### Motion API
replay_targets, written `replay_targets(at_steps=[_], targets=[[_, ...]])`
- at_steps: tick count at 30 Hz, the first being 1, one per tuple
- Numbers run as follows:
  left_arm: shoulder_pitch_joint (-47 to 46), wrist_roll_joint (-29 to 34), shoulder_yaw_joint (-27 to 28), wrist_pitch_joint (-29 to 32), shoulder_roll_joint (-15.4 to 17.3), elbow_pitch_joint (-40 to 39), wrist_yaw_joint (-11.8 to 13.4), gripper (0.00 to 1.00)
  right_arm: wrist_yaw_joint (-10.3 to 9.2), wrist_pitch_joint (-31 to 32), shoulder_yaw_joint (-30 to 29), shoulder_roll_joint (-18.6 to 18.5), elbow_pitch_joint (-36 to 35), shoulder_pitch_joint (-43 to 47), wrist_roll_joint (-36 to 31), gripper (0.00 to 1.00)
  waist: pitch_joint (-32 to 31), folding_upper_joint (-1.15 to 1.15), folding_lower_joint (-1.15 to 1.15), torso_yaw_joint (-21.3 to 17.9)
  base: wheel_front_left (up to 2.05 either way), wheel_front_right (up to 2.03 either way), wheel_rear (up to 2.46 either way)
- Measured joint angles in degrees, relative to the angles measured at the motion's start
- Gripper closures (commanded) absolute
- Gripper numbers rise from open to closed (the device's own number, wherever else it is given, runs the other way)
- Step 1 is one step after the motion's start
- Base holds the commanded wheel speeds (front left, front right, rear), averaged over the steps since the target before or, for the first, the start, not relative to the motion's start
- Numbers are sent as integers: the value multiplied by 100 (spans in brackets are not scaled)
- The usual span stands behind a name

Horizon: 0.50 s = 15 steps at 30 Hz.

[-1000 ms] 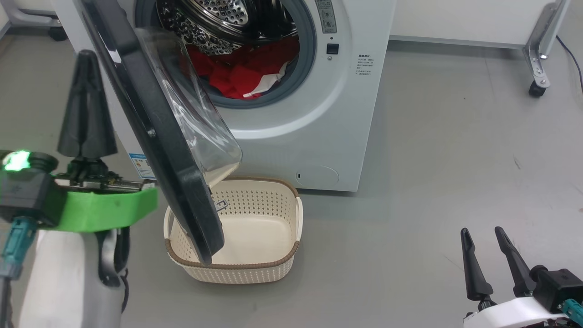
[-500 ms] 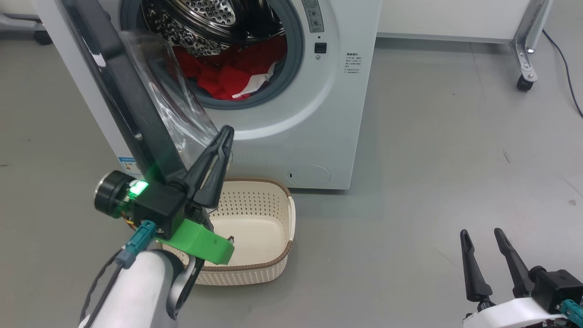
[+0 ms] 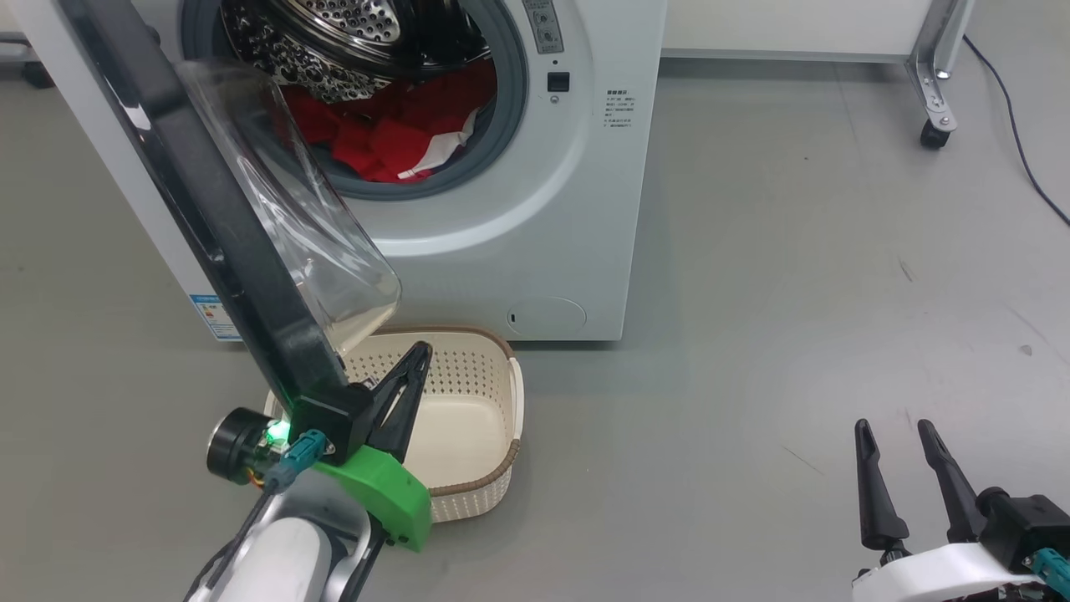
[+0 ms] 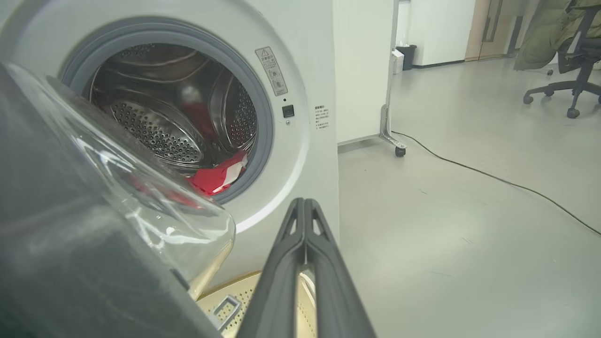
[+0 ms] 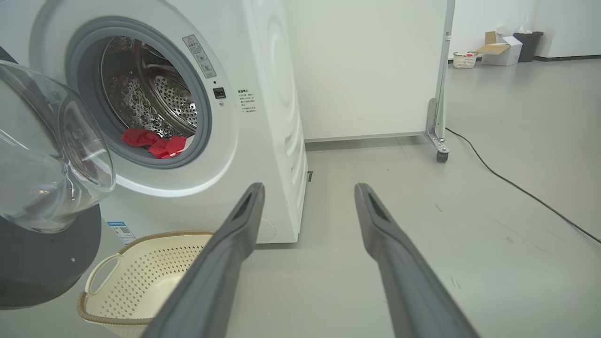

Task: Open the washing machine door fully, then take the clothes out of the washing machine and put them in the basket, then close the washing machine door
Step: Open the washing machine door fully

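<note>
— Washing machine door (image 3: pixel 217 209): how do we log it?
— Part open. In the head view it stands edge-on to us, hinged on our left of the washing machine (image 3: pixel 543 234) opening. Its lower edge hangs over the basket (image 3: pixel 468 497) on the floor (image 3: pixel 794 293). By our reckoning it is not fully open, so step one is unfinished.
— End effectors?
— Left end effector (image 3: pixel 420 351): fingers pressed together with nothing between them, low on the door's inner side, just beside the lower rim and above the basket. We cannot tell whether it touches the door. Right end effector (image 3: pixel 893 425): fingers spread wide, empty, well apart from the machine.
— So we push rather than grip?
— We judge so. We use the closed fingers as one stiff bar and bear on the black inner rim, not the glass bowl (image 3: pixel 309 242). We sweep to our left along the hinge arc, not straight out, keeping the tips above the basket rim so nothing drags it.
— Stop condition?
— Door swung clear of the basket and of the drum (image 3: pixel 334 25), where the clothes (image 3: pixel 376 138) lie red at the bottom. Risk: the fingers may slide off the rounded rim, so we go slowly.
</note>
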Motion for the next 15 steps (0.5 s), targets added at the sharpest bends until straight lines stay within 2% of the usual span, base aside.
replay_targets(at_steps=[8,15], targets=[[63,-53,179,122,-7,385,299,100,59,0,-75,113,4,1,1,0,22,0,0,-29,0,0,0],[62,-60,234,121,-12,584,385,100,80,0,-199,151,10,4,11,0,41,0,0,60,0,0,0]])
